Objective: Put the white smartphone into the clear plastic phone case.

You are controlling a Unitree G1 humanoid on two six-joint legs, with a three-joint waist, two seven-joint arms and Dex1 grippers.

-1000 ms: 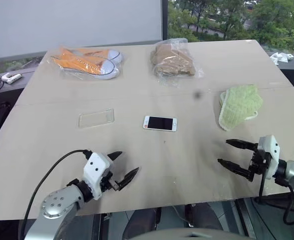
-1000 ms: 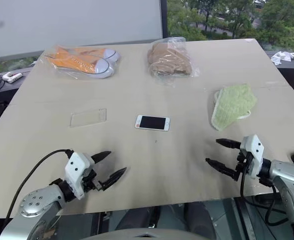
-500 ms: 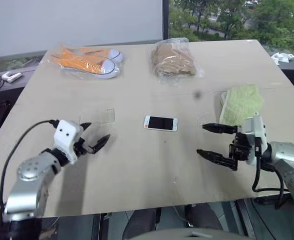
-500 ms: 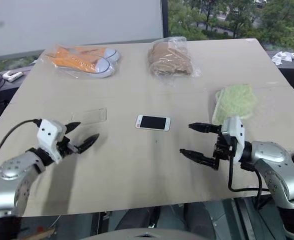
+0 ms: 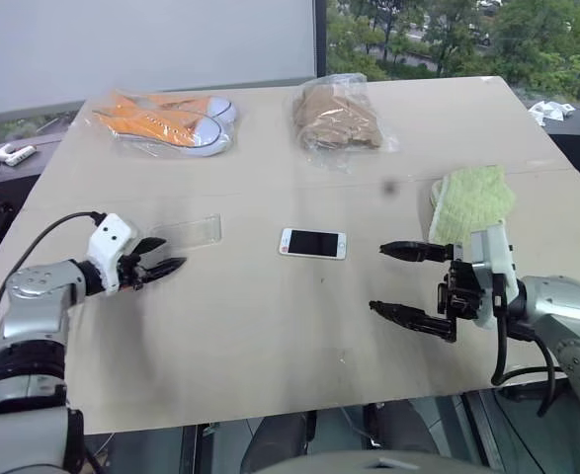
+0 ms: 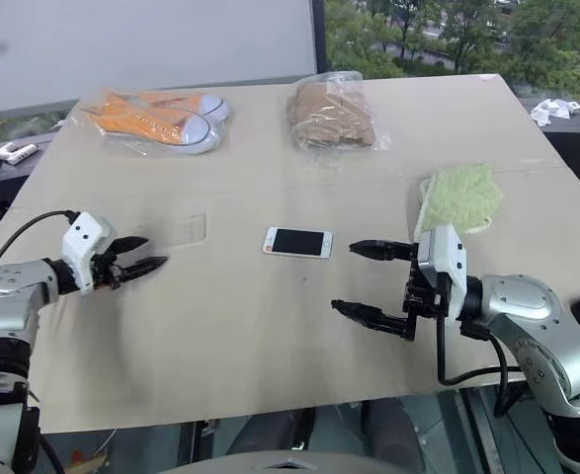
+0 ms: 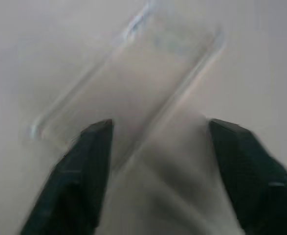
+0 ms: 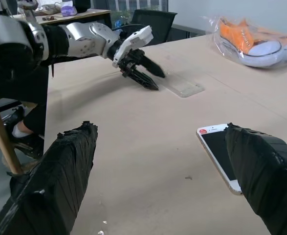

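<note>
My left gripper (image 5: 167, 259) hovers just short of the clear case (image 5: 186, 232), fingers parted and holding nothing. My right gripper (image 5: 393, 279), spread wide, sits near the phone (image 5: 312, 243) lying mid-table. Bagged orange shoes (image 5: 169, 122), a bagged brown bundle (image 5: 337, 117) and a green cloth (image 5: 470, 199) lie beyond, blocking nothing.

We see the flat rectangular white smartphone (image 5: 313, 243) lying mid-table (image 5: 270, 336), the thin clear plastic phone case (image 5: 188, 231) well to its left, bagged orange sneakers (image 5: 169, 122) behind the case.
</note>
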